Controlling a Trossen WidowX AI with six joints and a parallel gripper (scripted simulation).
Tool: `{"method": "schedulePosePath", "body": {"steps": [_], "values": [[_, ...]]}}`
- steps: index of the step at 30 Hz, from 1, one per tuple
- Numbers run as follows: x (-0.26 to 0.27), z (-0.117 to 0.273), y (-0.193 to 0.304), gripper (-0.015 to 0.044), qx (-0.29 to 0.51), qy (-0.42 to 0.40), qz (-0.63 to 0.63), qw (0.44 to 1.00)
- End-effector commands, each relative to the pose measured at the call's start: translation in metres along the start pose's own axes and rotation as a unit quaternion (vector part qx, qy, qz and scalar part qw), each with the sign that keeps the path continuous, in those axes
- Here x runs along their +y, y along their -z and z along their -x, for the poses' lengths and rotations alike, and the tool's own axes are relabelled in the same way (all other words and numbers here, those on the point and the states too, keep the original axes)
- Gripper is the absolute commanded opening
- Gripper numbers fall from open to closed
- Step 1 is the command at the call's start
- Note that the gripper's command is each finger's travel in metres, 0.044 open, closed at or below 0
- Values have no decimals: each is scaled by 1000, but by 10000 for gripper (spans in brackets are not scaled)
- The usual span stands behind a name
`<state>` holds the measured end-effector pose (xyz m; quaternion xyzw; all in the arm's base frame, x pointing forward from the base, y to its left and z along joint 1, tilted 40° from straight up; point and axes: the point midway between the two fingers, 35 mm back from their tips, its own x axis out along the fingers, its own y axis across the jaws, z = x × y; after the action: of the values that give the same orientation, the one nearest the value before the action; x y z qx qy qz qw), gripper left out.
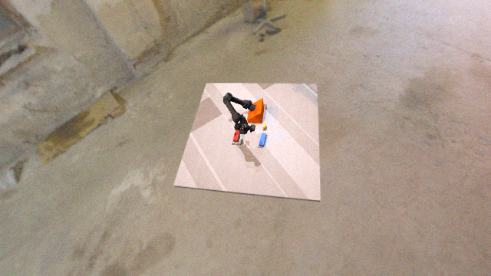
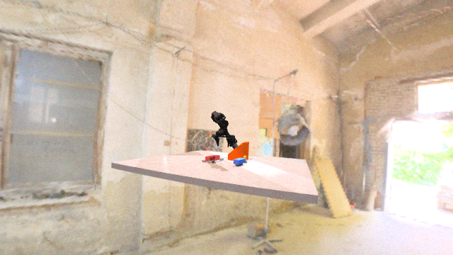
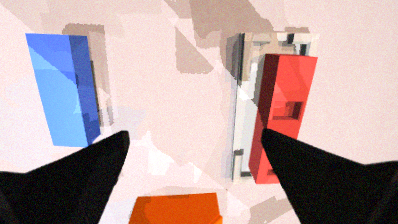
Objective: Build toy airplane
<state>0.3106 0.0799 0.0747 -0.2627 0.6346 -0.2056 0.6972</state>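
Note:
The red fuselage (image 1: 236,136) (image 2: 212,158) (image 3: 287,90) lies lengthwise in the pale cradle (image 1: 234,143) (image 3: 244,120), sockets facing up and empty; whether it sits fully down is hard to tell. The blue wing (image 1: 262,139) (image 2: 238,161) (image 3: 56,95) lies apart from the cradle, on the left in the wrist view. The small yellow tail fin (image 1: 265,126) (image 2: 245,158) stands between the wing and the orange block; it is out of sight in the wrist view. My gripper (image 3: 196,135) is wide open and empty, raised above the table between wing and fuselage.
A large orange wedge-shaped block (image 1: 255,116) (image 2: 241,151) (image 3: 175,207) stands by the arm's base, behind the tail fin. The square table (image 1: 284,180) (image 2: 283,184) carries everything, and its edges lie well out from the parts.

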Motion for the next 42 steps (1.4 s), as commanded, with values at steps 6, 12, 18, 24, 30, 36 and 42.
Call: {"method": "schedulePosePath", "body": {"steps": [6, 12, 18, 24, 30, 36, 42], "values": [[141, -16, -4, 440, -2, 0, -30, 1000], [151, -18, -2, 440, -2, 1, -34, 999], [151, -51, -2, 440, -2, 1, -34, 999], [151, -55, -2, 440, -2, 2, -34, 999], [150, -68, -2, 440, -2, 2, -34, 999], [151, -76, -2, 440, -2, 2, -35, 999], [151, -85, -3, 440, -2, 2, -35, 999]]}}
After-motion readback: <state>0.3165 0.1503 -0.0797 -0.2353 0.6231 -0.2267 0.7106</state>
